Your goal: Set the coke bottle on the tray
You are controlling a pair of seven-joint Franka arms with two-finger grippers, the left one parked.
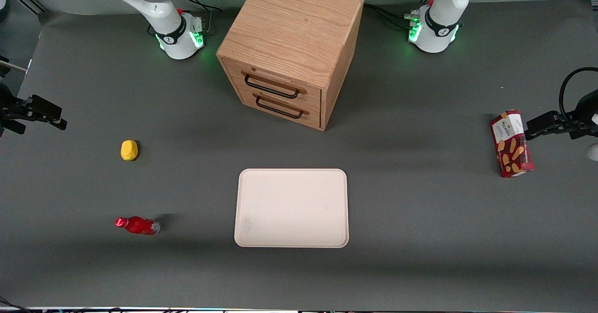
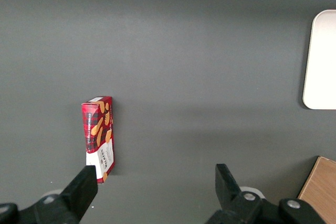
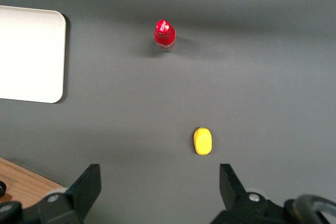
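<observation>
Gripper point(image 3: 159, 190) wide open, empty, at front-view left edge; coke bottle point(image 1: 137, 225) lower left, well apart from tray point(image 1: 292, 208); risks toppling if nudged off-centre.

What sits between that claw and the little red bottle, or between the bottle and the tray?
Nothing blocks either path. The claw hangs open above bare mat, with the yellow lump nearer to it than the coke bottle and slightly off the straight line. Only bare grey mat separates the bottle from the tray.
</observation>
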